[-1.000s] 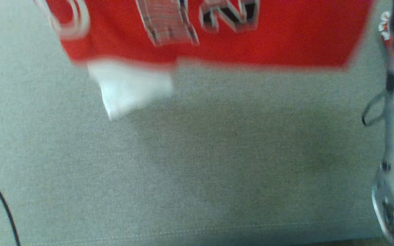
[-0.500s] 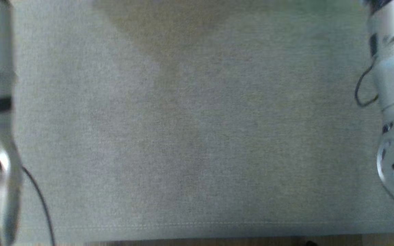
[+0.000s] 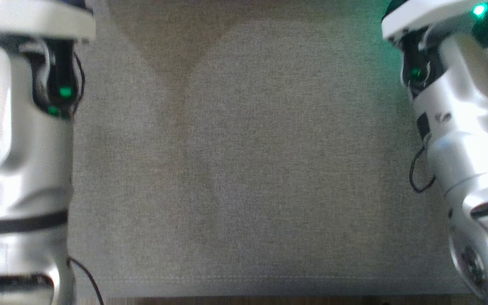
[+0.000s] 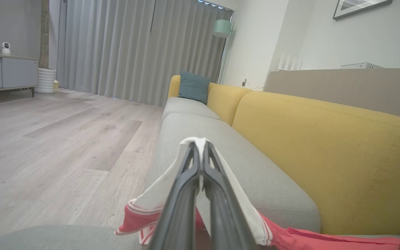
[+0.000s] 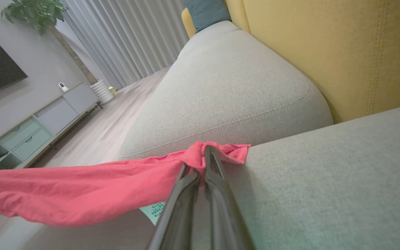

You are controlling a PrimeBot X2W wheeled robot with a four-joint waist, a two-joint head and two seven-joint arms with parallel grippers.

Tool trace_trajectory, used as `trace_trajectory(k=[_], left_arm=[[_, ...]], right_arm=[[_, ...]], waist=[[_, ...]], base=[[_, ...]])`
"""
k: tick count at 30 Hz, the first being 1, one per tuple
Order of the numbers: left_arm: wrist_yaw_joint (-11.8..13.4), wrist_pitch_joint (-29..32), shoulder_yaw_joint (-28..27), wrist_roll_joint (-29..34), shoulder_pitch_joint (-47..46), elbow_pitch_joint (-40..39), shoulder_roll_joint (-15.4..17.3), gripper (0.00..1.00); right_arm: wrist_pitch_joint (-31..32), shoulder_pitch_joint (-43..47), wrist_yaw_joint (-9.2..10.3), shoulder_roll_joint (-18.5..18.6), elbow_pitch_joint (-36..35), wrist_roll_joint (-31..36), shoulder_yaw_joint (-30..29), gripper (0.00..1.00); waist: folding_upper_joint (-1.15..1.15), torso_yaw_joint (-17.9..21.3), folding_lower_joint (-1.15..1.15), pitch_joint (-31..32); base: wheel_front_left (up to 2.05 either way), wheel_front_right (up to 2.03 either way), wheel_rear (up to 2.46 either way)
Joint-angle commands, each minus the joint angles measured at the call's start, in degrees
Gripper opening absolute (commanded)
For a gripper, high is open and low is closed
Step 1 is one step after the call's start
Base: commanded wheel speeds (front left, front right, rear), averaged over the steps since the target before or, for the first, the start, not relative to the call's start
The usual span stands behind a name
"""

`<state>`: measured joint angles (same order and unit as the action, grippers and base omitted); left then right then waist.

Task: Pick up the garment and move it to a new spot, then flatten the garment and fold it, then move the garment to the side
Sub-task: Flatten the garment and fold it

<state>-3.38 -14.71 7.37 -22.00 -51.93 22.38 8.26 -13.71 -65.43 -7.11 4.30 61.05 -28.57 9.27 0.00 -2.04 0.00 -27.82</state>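
You are pinching the garment (image 5: 82,191) at two spots: your left gripper (image 4: 200,147) is squeezing its white edge, and your right gripper (image 5: 205,152) is clamping bunched red cloth. The garment is hanging from both over the grey sofa seat (image 3: 244,169), near the yellow backrest (image 4: 325,139).

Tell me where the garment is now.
In both wrist views the garment hangs stretched between both hands above the grey sofa seat: the right hand pinches a red edge, the left hand a white part.
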Motion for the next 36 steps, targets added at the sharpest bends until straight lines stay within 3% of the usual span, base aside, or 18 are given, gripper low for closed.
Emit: trace_trajectory(k=[1,10,17,27,36], left_arm=[[-0.5,-0.3,-2.5,-0.8,2.7,-4.2,1.7,0.0],[-0.5,-0.2,-3.5,-2.4,20.5,-15.5,1.4,0.0],[1.2,0.6,-3.1,-3.2,33.9,-24.0,0.5,0.0],[5.5,0.9,-2.7,-5.3,55.1,-35.4,-2.3,0.0],[8.2,1.6,-0.9,-2.8,68.8,-44.4,-2.0,0.0]], right_arm=[[-0.4,2.2,-0.37,-1.4,-3.2,-2.1,1.8,0.0],[0.0,16.5,-0.37,1.3,-13.9,-10.7,6.3,0.0],[-0.8,27.9,-0.37,4.5,-22.5,-9.8,7.6,0.0],[0.1,49.2,-0.37,3.7,-38.8,-3.8,0.7,0.0],[11.2,67.7,-0.37,0.5,-59.7,1.2,-5.8,0.0]], waist=[[0.0,0.6,0.0,1.3],[0.0,1.4,0.0,6.6],[0.0,1.5,0.0,11.1],[0.0,2.2,0.0,18.7],[0.0,3.2,0.0,22.3]], base=[[0.0,0.0,0.0],[0.0,0.0,0.0],[0.0,0.0,0.0],[0.0,0.0,0.0],[0.0,0.0,0.0]])
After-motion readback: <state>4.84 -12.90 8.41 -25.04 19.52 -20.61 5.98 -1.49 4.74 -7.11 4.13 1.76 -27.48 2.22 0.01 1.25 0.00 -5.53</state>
